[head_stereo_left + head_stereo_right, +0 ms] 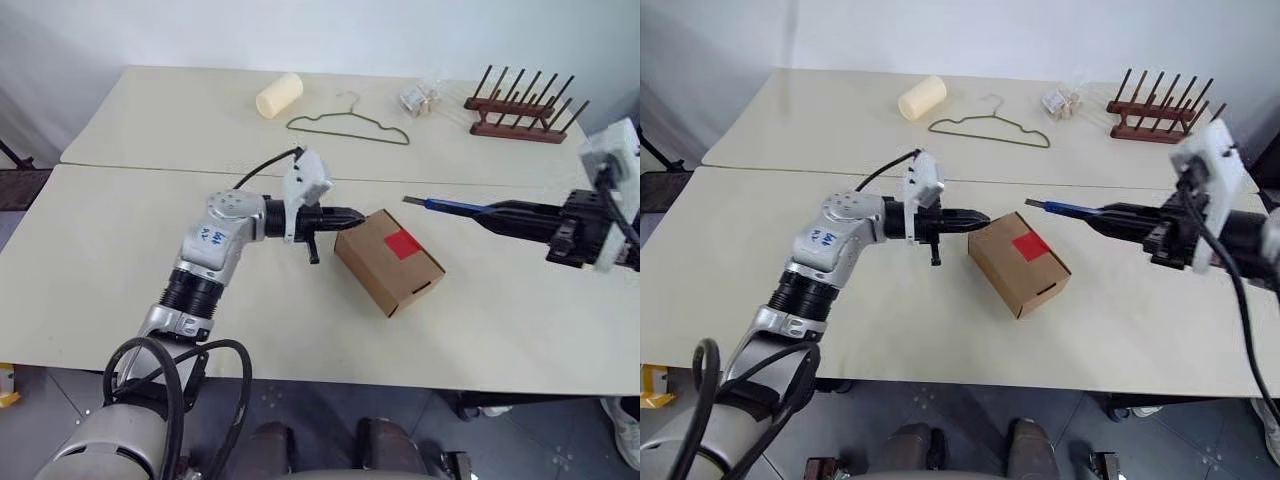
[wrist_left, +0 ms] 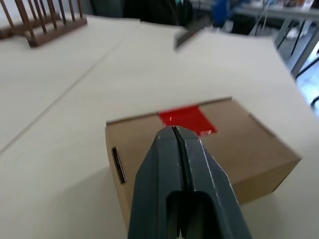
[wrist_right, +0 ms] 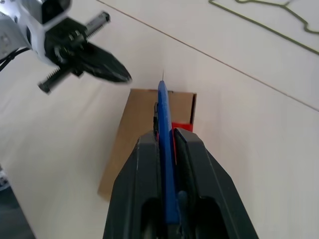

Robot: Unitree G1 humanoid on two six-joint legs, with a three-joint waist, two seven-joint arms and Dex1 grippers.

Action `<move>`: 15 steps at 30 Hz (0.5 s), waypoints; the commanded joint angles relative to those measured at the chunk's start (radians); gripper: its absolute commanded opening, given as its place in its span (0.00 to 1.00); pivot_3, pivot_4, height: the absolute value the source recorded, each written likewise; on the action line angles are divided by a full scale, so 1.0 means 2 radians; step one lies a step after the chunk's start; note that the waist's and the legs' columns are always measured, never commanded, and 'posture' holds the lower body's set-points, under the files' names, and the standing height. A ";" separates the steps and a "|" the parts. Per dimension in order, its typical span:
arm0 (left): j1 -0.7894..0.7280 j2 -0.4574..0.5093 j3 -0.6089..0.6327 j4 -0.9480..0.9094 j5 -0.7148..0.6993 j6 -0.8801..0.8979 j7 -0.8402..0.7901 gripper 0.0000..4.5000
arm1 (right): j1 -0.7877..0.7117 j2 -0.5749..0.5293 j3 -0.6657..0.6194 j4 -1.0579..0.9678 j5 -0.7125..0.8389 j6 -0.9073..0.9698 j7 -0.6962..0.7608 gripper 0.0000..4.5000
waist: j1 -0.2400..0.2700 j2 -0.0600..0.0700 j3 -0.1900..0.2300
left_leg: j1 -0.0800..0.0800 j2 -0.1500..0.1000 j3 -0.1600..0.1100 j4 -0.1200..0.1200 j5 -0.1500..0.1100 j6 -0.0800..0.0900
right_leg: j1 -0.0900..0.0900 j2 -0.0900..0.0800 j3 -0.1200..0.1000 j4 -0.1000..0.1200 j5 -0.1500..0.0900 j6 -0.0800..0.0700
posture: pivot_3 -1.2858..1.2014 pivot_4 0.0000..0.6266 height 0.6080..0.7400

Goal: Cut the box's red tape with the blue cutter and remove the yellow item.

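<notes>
The brown box [image 1: 380, 268] lies at an angle mid-table, with the red tape [image 1: 402, 243] on its top face and a slot in the end shown in the left wrist view. My left gripper [image 1: 358, 214] is shut and empty, its tip at the box's left end, just over the top edge; touching cannot be told. My right gripper [image 1: 497, 212] hovers to the right of the box, shut on the blue cutter [image 1: 452, 207]. The cutter's blade points left over the box's far corner, above the tape [image 3: 182, 127]. The yellow item is off the table, at the left.
At the back of the table lie a cream roll [image 1: 279, 95], a green wire hanger [image 1: 350, 126], a small clear packet [image 1: 418, 98] and a wooden peg rack [image 1: 522, 110]. A seam [image 1: 150, 168] crosses the table behind the box.
</notes>
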State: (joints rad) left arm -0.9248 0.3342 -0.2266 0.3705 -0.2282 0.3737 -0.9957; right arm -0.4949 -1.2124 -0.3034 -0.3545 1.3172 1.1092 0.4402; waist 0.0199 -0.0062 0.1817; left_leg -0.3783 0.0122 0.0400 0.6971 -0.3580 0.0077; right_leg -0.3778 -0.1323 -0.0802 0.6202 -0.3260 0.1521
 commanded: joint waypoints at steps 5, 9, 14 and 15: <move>-0.021 -0.027 -0.011 0.007 0.030 0.022 0.031 0.00 | -0.094 0.026 0.057 -0.003 0.002 0.062 -0.080 0.03 | 0.005 0.000 0.000 | -0.004 0.000 -0.001 0.002 0.000 0.000 | -0.001 -0.001 -0.003 0.000 0.000 0.000 | 0.52 0.24 1.00; -0.020 -0.037 -0.013 0.001 0.038 0.033 0.038 0.00 | -0.115 0.043 0.073 -0.005 -0.016 0.083 -0.106 0.03 | 0.005 0.000 0.000 | -0.006 -0.001 -0.001 0.002 0.000 0.000 | -0.003 -0.001 -0.005 0.000 0.000 0.000 | 0.52 0.24 1.00; -0.034 -0.047 -0.008 -0.001 0.035 0.040 0.038 0.00 | -0.113 0.050 0.063 0.001 -0.027 0.096 -0.108 0.03 | 0.004 0.000 0.000 | -0.007 -0.001 -0.001 0.001 0.000 0.000 | -0.003 -0.001 -0.006 0.000 0.000 0.000 | 0.52 0.24 1.00; -0.036 -0.048 -0.007 0.001 0.035 0.042 0.038 0.00 | -0.113 0.051 0.061 0.003 -0.029 0.098 -0.108 0.03 | 0.004 0.000 0.000 | -0.007 -0.001 -0.001 0.002 0.000 0.000 | -0.003 -0.001 -0.006 0.000 0.000 0.000 | 0.52 0.24 1.00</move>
State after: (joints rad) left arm -0.9657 0.2473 -0.2528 0.4018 -0.1523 0.4569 -0.9191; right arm -0.7057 -1.1099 -0.1350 -0.3474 1.2701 1.2975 0.2253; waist 0.0284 -0.0063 0.1817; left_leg -0.3915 0.0106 0.0371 0.7002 -0.3580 0.0079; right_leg -0.3840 -0.1345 -0.0923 0.6206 -0.3256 0.1525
